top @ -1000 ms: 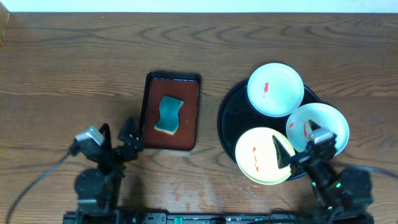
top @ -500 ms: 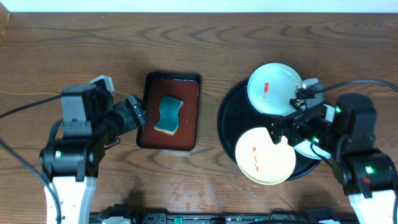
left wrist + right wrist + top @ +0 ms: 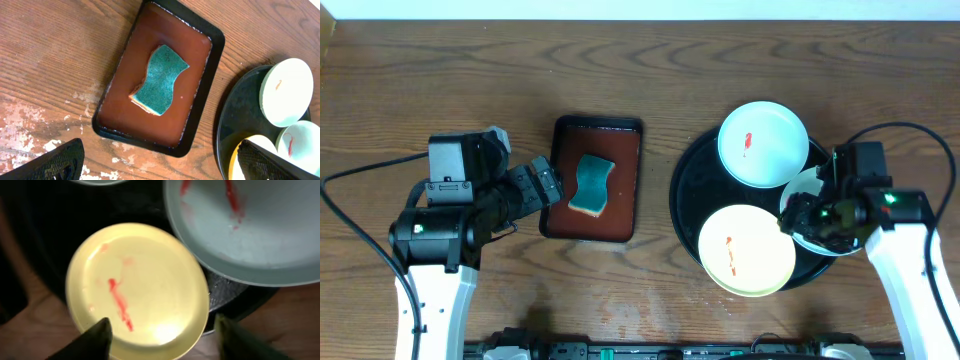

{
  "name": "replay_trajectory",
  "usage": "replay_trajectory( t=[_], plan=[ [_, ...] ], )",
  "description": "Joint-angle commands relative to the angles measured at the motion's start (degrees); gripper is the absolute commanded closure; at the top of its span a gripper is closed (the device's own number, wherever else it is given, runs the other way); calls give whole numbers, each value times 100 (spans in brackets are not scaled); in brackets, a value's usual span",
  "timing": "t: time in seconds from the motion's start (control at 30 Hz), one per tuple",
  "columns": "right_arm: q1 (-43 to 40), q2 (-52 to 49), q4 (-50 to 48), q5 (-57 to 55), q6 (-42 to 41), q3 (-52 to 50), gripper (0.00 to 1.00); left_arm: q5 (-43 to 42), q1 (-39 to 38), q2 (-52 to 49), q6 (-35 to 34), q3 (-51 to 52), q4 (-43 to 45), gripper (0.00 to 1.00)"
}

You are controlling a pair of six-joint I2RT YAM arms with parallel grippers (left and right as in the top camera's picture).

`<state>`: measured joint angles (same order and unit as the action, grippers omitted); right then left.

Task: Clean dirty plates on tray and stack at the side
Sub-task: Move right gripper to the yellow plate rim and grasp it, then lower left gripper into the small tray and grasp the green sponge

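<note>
The wooden table (image 3: 440, 90) carries both arms at its near edge. The left arm (image 3: 440, 235) rises from the near left and bends inward. It holds the left gripper (image 3: 546, 186) just beside the left rim of the brown rectangular tray (image 3: 620, 215), with its fingers (image 3: 57, 160) spread wide and nothing between them. The right arm (image 3: 910, 250) comes up from the near right corner and folds back toward the centre. That sets the right gripper (image 3: 807, 214) above the right side of the round black tray (image 3: 688, 195). Its fingers (image 3: 95, 339) stand apart, closed on nothing, above where the pale yellow plate (image 3: 747, 250) and the right-hand white one meet. All three plates lie on the black tray. The yellow one is nearest and bears a red streak. A white plate with a red mark (image 3: 763, 143) lies at the far side. A second white plate with red smears (image 3: 260, 235) lies on the right, largely hidden under the right wrist in the overhead view. A green sponge (image 3: 592, 184) lies in the middle of the brown tray. A second ago both arms were crouched low at the near edge. Half a second ago the right gripper hung higher above about the same spot, between the yellow plate and the right-hand white one, and it has since come down. The left gripper has barely shifted since then. The plates, the sponge and both trays lie where they did.
</note>
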<state>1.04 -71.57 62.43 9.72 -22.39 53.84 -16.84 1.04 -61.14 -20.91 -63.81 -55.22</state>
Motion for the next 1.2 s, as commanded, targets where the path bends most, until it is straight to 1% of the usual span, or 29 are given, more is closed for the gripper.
replay_trajectory(
  t=[0.0, 0.1, 0.2, 0.27, 0.3, 0.37, 0.43, 0.47, 0.53, 0.73, 0.9, 0.97, 1.13, 1.17],
  plan=[
    [-61, -389, -153, -81, -94, -315, 37, -70, 17, 17, 50, -157, 0, 2],
    [-63, -741, -505, -22, -66, -658, 41, -70, 17, 17, 50, -157, 0, 2],
    [-74, -1080, -909, -24, -74, -964, 51, -70, 17, 17, 52, -157, 2, 2],
    [-74, -1296, -1143, -50, -105, -1145, 58, -70, 17, 17, 52, -157, 2, 2],
    [-74, -1392, -1241, -83, -160, -1222, 59, -70, 17, 17, 52, -157, 0, 2],
    [-74, -1572, -1416, -90, -179, -1298, 69, -70, 17, 17, 52, -157, 0, 2],
    [-72, -1681, -1547, -52, -179, -1300, 82, -70, 17, 17, 52, -155, 0, 2],
    [-72, -1685, -1620, -7, -175, -1300, 90, -70, 17, 17, 52, -155, 0, 2],
    [-74, -1663, -1766, 92, -164, -1272, 99, -70, 17, 17, 52, -155, 0, 2],
    [-72, -1325, -2347, 457, 46, -1130, 99, -70, 17, 17, 50, -155, 2, 2],
    [-9, -970, -3047, 540, 529, -1130, 99, -70, 17, 17, 50, -155, 2, 2],
    [76, -977, -3134, 540, 684, -1132, 99, -70, 17, 17, 55, -155, 2, 2],
    [319, -1097, -3051, 616, 680, -1154, 99, -70, 17, -68, 55, -74, 39, 2],
    [358, -1119, -3029, 625, 680, -1154, 93, -70, 15, -116, 57, -48, 39, 2]
  ],
)
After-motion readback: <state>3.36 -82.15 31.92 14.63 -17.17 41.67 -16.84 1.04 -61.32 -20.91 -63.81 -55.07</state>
